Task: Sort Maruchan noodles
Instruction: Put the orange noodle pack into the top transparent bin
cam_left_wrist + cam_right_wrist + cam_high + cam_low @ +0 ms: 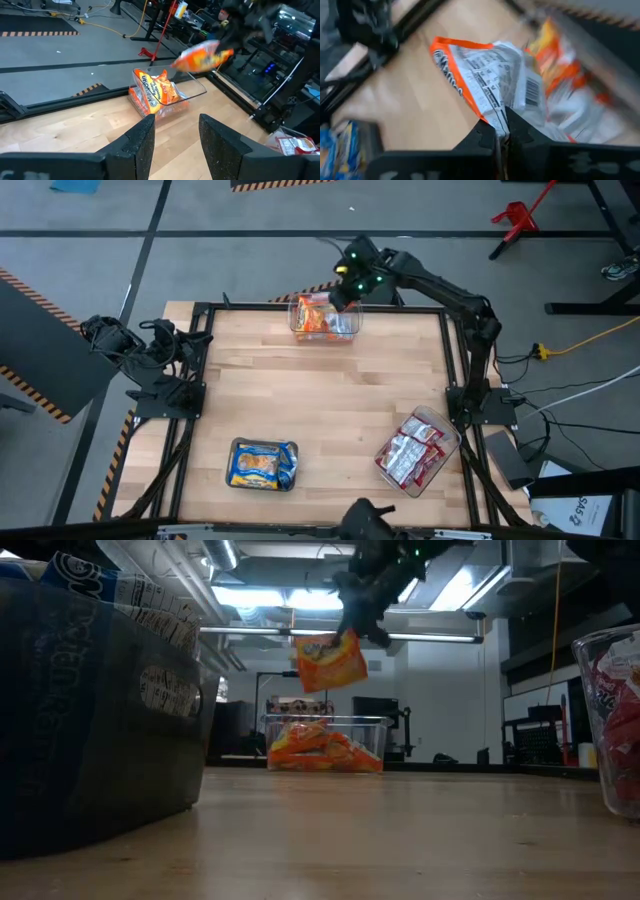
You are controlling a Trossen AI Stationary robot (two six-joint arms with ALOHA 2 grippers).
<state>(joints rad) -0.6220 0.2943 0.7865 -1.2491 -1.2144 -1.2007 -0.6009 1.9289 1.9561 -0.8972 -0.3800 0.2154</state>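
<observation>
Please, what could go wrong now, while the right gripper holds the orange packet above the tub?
1. The right gripper pinches only an edge of the orange packet, so the glossy packet might slip out early.
2. The packet hangs tilted over the orange tub; if released off-centre, it could catch the rim and land on the table.
3. The tub already holds packets, so this one may rest high and slide out.

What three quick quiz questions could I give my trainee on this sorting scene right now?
1. True or false: the right gripper holds a glossy orange plastic noodle packet above the clear plastic tub of orange packets.
2. Which tub sits nearest the right arm's base: A) the dark tub of blue-and-yellow packets, B) the clear tub of red-and-white packets?
3. Fill in: the left gripper is ____.

Key: 1 true; 2 B; 3 open.
</observation>
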